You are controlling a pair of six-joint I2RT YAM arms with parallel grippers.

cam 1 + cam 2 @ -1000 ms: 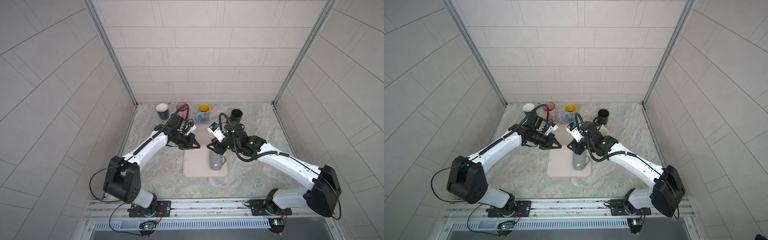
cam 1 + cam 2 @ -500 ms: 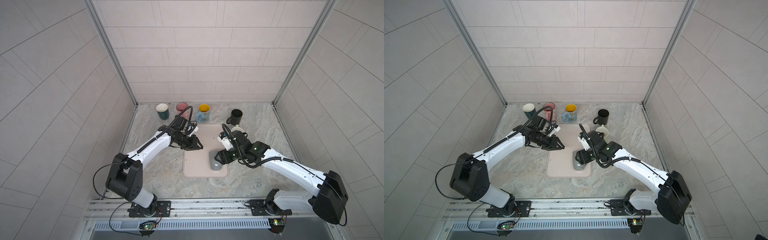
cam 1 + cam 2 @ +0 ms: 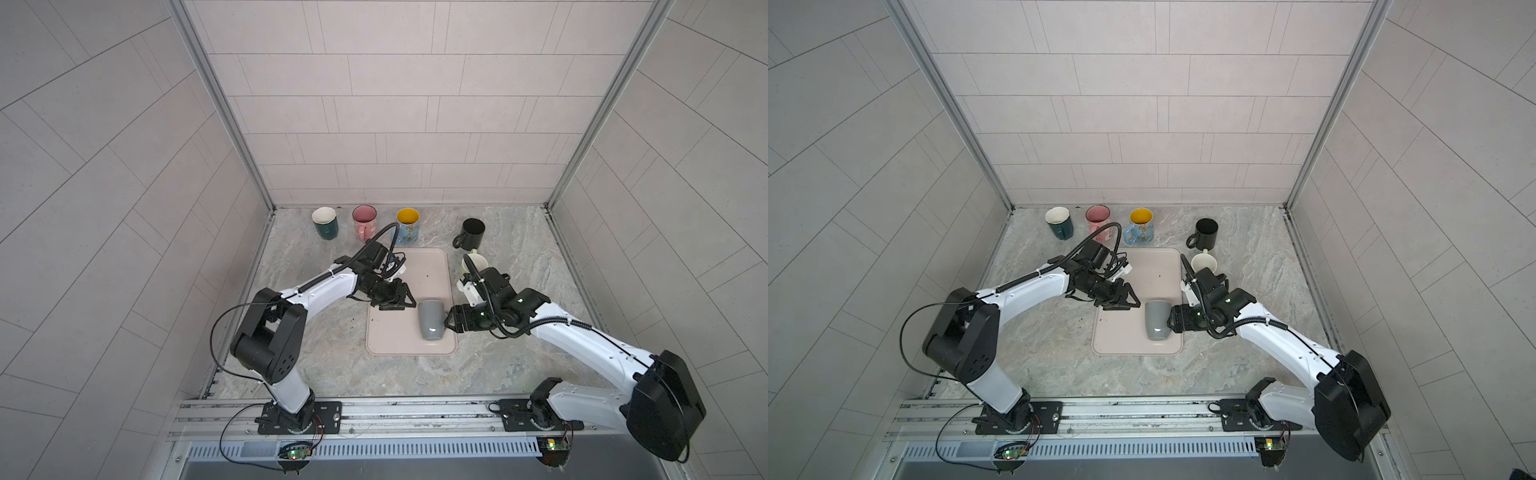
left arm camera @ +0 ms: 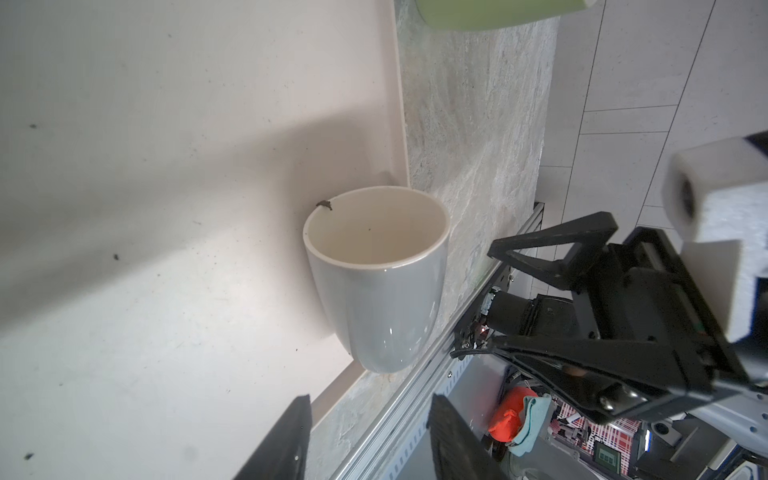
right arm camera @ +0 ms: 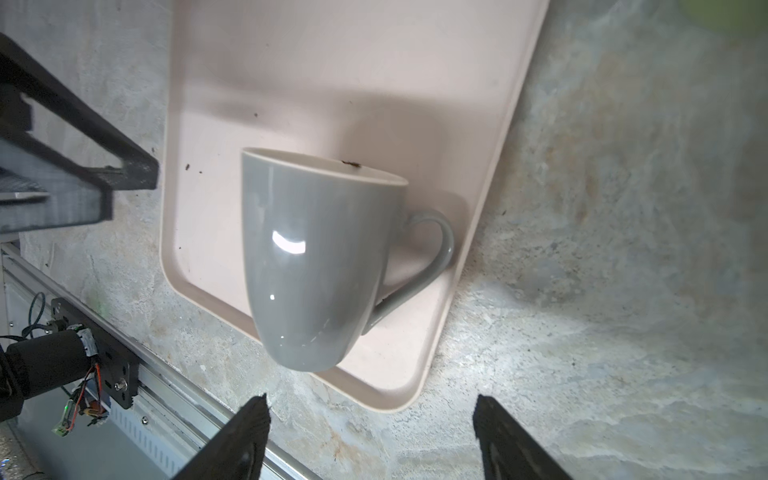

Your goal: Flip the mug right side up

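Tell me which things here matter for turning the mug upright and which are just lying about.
Job in hand: grey ceramic mug on its side; pale pink tray under it; left claw and right claw, both open.
Lying about: teal mug with white inside, pink mug, blue mug with yellow inside, black mug, cream mug.

A pale tray (image 3: pixel 428 270) lies flat on the marbled table (image 3: pixel 332 365), under my left pincer (image 3: pixel 398 305) and reaching across to my right pincer (image 3: pixel 450 325). Beyond my left pincer, along the back wall (image 3: pixel 395 124), three stand in a row, mouths up: a teal mug (image 3: pixel 325 224), a pink mug (image 3: pixel 364 222) and a blue mug (image 3: pixel 407 227) with a yellow inside. Beyond my right pincer a cream mug (image 3: pixel 475 262) stands upright just off the tray's edge, with a black mug (image 3: pixel 473 232) close behind it.
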